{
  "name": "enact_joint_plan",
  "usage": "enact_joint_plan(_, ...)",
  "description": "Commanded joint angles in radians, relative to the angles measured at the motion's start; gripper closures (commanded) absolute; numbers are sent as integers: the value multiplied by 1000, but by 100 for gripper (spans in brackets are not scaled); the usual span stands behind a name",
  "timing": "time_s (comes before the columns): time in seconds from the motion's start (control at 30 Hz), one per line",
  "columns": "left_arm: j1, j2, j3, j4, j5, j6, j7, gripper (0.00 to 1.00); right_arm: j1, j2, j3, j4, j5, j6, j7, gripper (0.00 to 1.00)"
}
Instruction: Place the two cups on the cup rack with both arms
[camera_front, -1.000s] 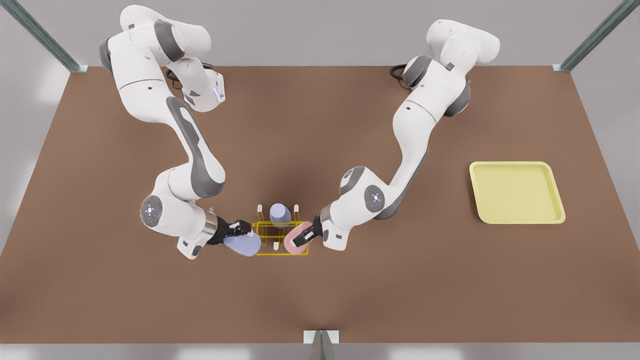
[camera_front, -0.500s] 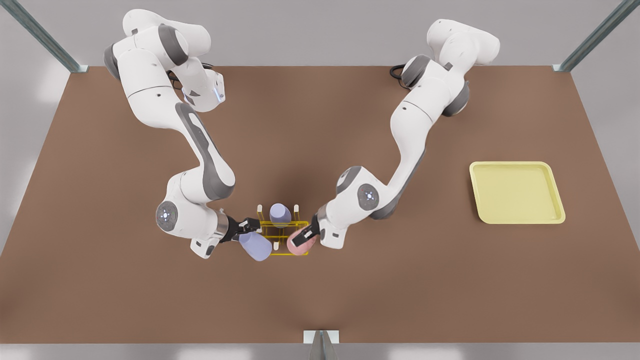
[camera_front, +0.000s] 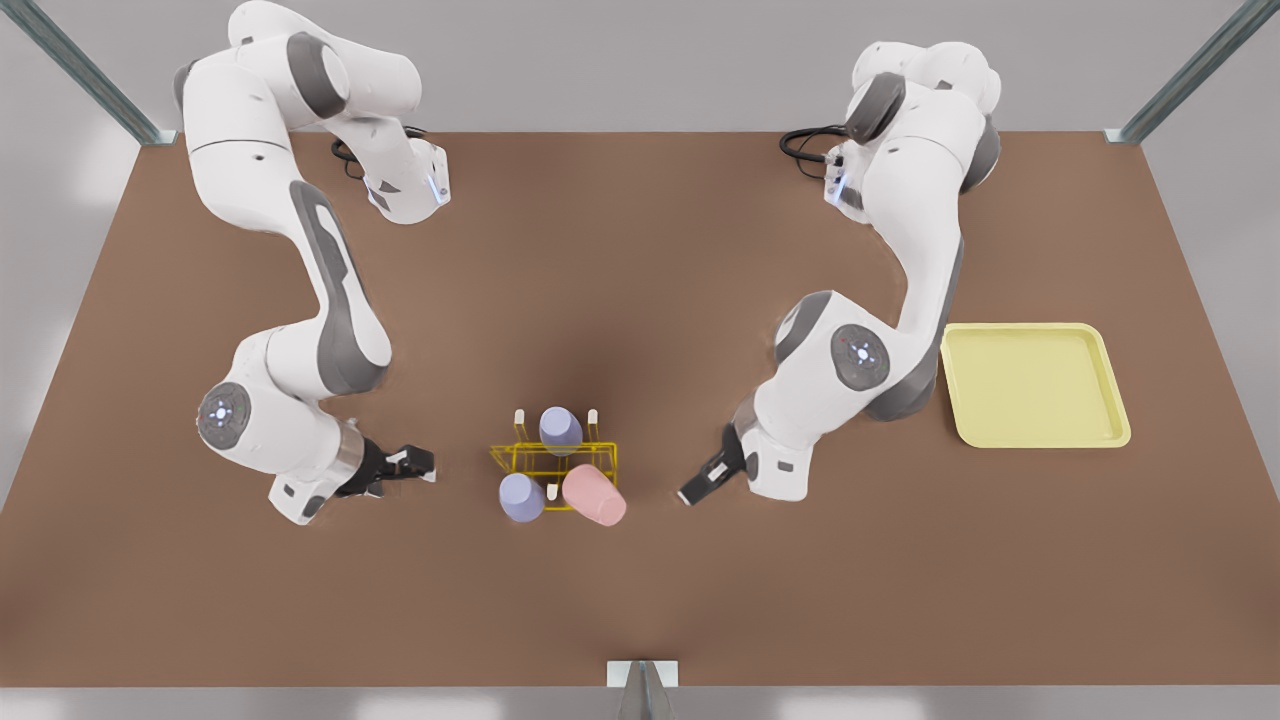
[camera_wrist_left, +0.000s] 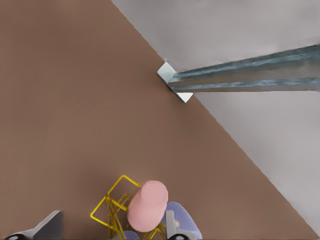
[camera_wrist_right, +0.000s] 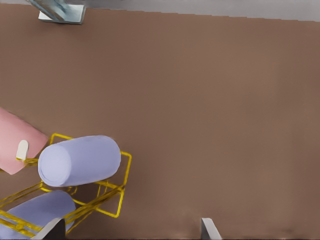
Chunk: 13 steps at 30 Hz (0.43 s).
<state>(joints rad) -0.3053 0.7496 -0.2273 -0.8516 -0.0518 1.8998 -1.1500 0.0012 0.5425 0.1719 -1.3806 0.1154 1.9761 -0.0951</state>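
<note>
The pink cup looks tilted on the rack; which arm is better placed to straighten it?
Left. The left gripper is on the pink cup's side of the rack; the lavender cup stands between that cup and the right gripper.

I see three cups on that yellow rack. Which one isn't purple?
The pink cup, at the rack's near corner on the front view's right. The other two cups are lavender.

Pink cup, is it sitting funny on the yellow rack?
Yes, a bit. The pink cup looks tilted and hangs out past a corner of the cup rack, while the lavender cup beside it looks straighter. The left pincer and the right pincer are open, off to the sides.
</note>
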Motion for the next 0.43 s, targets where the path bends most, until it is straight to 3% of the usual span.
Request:
enact_joint_plan(0.0,61,-99,6,0,188,-683,498,0,-15,-45,-48,-2,-161,-207,18,0)
enact_joint_plan(0.03,110,-203,0,-18,179,-780,594,0,-15,-87,-77,-3,-161,-278,15,0)
enact_joint_plan(0.07,172,-409,2,-317,168,-682,815,0,-13,-136,-80,-3,-163,-312,18,0)
enact_joint_plan(0.13,227,-530,17,-598,168,-444,977,0,-12,-229,-78,-3,-166,-425,25,0)
enact_joint_plan(0.27,253,-510,26,-541,152,-659,980,0,-15,-355,-81,3,-165,-545,32,0)
enact_joint_plan(0.4,270,-509,26,-543,129,-690,983,0,-15,-412,-81,-6,-165,-594,29,0)
